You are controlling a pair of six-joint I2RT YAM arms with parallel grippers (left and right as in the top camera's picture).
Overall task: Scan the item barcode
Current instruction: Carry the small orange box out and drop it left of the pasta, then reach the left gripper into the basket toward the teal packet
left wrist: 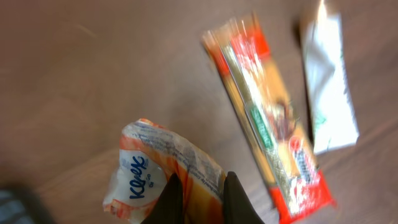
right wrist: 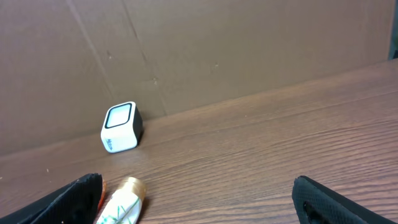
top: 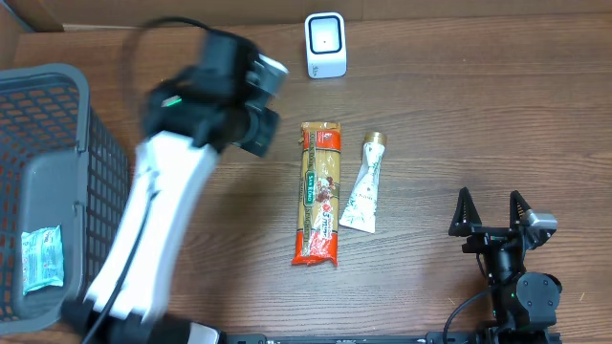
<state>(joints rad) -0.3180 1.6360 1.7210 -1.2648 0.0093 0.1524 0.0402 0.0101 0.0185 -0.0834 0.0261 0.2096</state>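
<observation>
Wood-grain table (top: 449, 124), overhead view: grey mesh basket (top: 53, 177) at the left edge, with one small blue-and-white packet (top: 43, 258) lying inside. The white left arm (top: 163, 201), blurred, reaches from the near edge up over the table, and its dark wrist end sits left of the other goods. A white barcode scanner (top: 325, 44) stands at the far edge, centre. An orange pasta packet (top: 319, 191) lies lengthwise at mid-table, and a white tube (top: 366, 186) with a gold cap lies just beside it on the right, apart from it. The right gripper (top: 492, 212) rests near the right front corner, fingers spread wide with nothing between them. Left wrist view: the left gripper (left wrist: 199, 196) has its two dark fingers pressed together, pinching the edge of an orange-and-white tissue pack (left wrist: 155, 171) with blue lettering, held above bare wood. The pasta packet (left wrist: 267, 118) and the white tube (left wrist: 329, 93) lie further off to the right, both blurred. Right wrist view: the right gripper (right wrist: 196, 186) shows one black finger at each lower corner, well apart and empty. The barcode scanner (right wrist: 120, 127) stands ahead on the left, near a brown cardboard wall (right wrist: 217, 43), and the gold cap of the white tube (right wrist: 124, 196) shows beside the left finger.
</observation>
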